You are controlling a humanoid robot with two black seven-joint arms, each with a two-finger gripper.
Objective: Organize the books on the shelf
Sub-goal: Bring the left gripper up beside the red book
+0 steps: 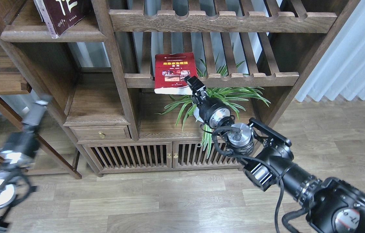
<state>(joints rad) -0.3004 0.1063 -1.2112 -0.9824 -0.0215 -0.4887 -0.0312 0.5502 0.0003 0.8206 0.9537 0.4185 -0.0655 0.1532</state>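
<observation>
The red book (173, 72) with a yellow title lies flat on the middle slatted rack, its near end hanging over the front rail. My right gripper (194, 85) is at the book's lower right corner, its dark fingers overlapping that corner; I cannot tell them apart or see a grip. A dark maroon book (60, 13) with white characters leans on the solid plank shelf (72, 35) at the upper left. My left gripper (37, 108) is at the lower left, blurred, away from both books.
A leafy green plant (224, 97) stands under the rack, right behind my right wrist. A slatted rack (224, 21) runs above. A flat drawer top (96, 100) sits left of the upright post. Cabinet doors (169, 155) and wooden floor lie below.
</observation>
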